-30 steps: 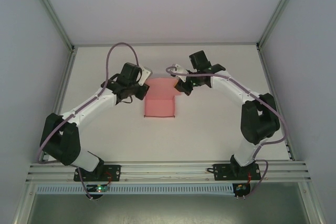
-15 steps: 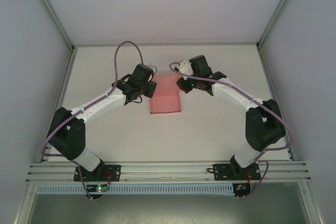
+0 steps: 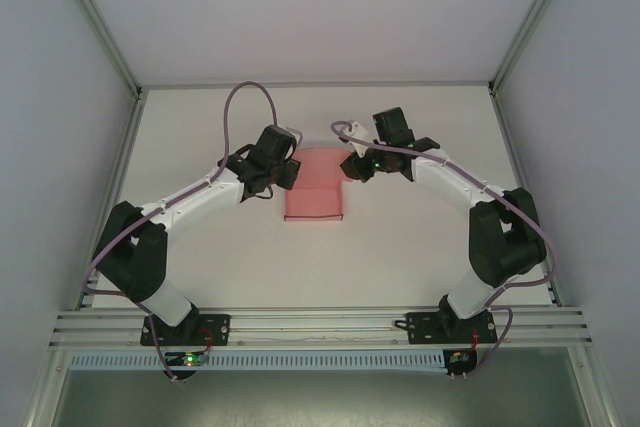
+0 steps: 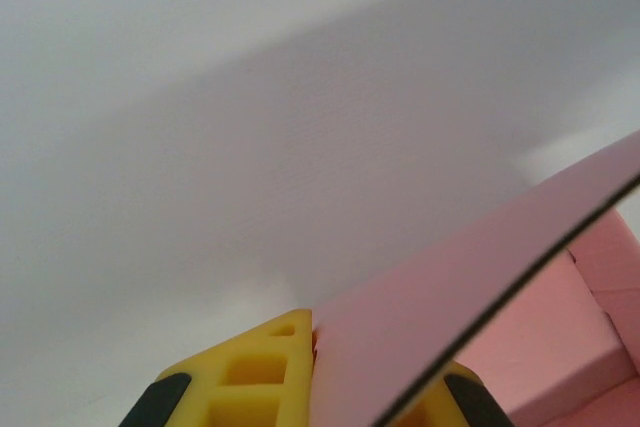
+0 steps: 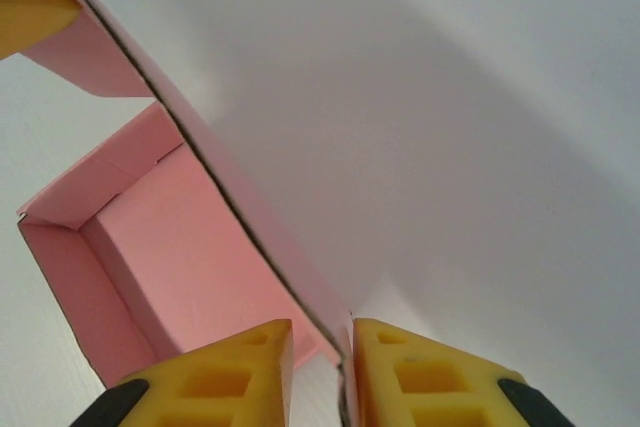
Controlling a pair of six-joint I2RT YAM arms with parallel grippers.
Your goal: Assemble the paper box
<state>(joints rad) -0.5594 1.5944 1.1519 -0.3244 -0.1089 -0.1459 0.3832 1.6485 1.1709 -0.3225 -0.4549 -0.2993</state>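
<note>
Paper box (image 3: 313, 197): pink card, shallow open tray, sitting on the bench (image 3: 420, 247) in its far half, about midway between the left and right edges. A paler flap stands up along the box's far side, toward the bench's far edge. In the right wrist view the tray interior (image 5: 170, 247) shows folded-up walls and a bare floor.

Left gripper (image 3: 283, 171): at the box's far-left corner. In its own camera the yellow fingers (image 4: 255, 372) are pinched tight on a pink flap (image 4: 480, 277) that runs up and away to the right.

Right gripper (image 3: 353, 167): at the far-right corner. Its yellow fingers (image 5: 225, 372) stand slightly apart, with a wall's dark cut edge running down between them. Whether they press the card, I cannot tell.
</note>
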